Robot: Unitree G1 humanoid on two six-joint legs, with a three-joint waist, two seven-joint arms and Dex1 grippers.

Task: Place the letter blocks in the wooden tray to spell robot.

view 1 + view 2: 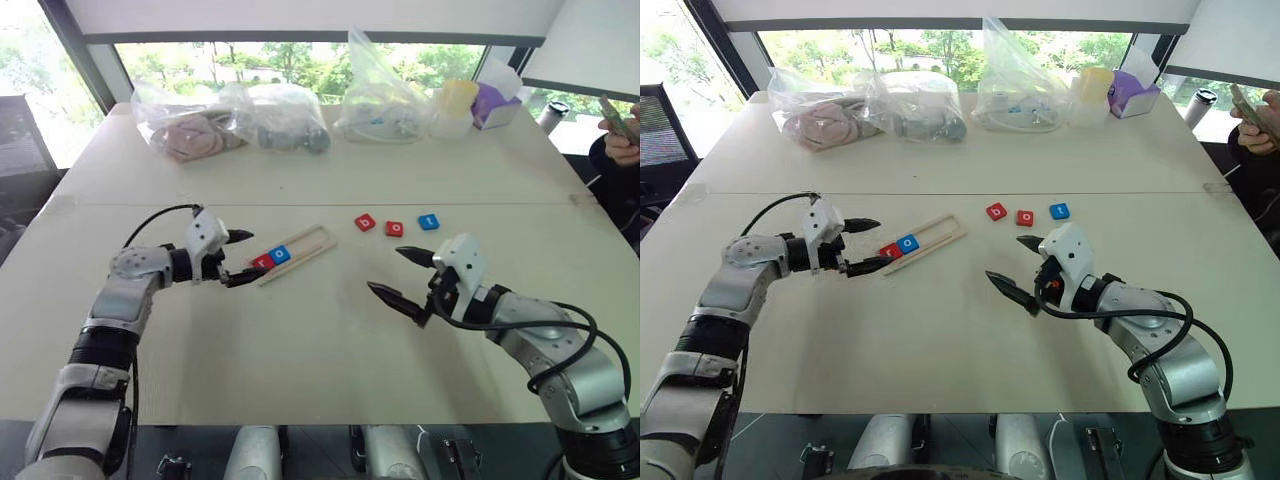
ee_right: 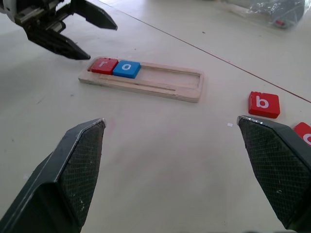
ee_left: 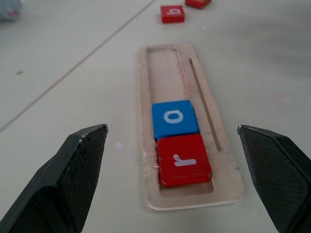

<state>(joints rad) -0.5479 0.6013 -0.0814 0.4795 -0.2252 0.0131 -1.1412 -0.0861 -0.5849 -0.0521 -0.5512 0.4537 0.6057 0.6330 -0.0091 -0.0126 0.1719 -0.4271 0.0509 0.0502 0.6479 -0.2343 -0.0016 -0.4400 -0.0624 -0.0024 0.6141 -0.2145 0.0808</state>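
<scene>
Blocks in tray: two, red r (image 3: 183,160) and blue o (image 3: 174,118), in the wooden tray (image 1: 305,247) just ahead of the spread, empty left gripper (image 1: 240,257).
Loose blocks: three, red b (image 1: 365,222), red o (image 1: 394,228), blue t (image 1: 428,222), beyond the spread, empty right gripper (image 1: 404,277).
Behind: plastic bags (image 1: 235,117).

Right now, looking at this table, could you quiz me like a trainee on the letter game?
1. How many letter blocks lie in the wooden tray?
2. True or false: the left end effector grips a block.
3. Which loose block lies nearest the tray: A) red b, B) red o, C) blue t?

Key:
1. Two: red r and blue o.
2. False; both it and the right end effector are open and empty.
3. A.
</scene>
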